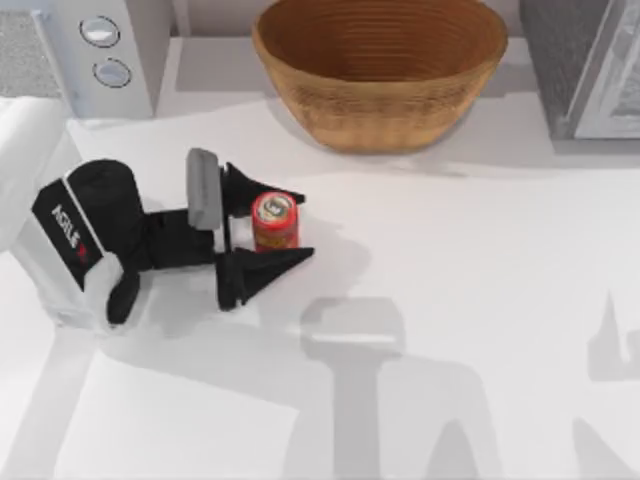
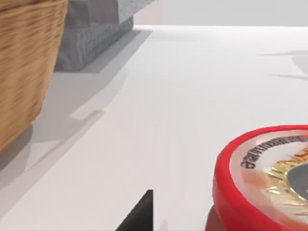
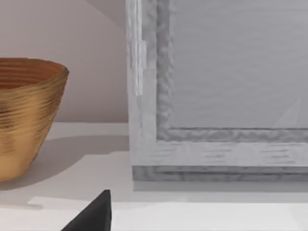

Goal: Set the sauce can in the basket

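Top view cuts off our round woven basket at the far edge. Our left gripper has its fingers apart around the small red can.

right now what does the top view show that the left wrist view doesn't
Only the top view shows the left gripper on its black and white arm, its fingers apart on either side of the upright sauce can, plus the basket's open ribbed inside and two round dials at the back left. Only the left wrist view shows the can's top print up close. Both share the can, the basket and the white table.
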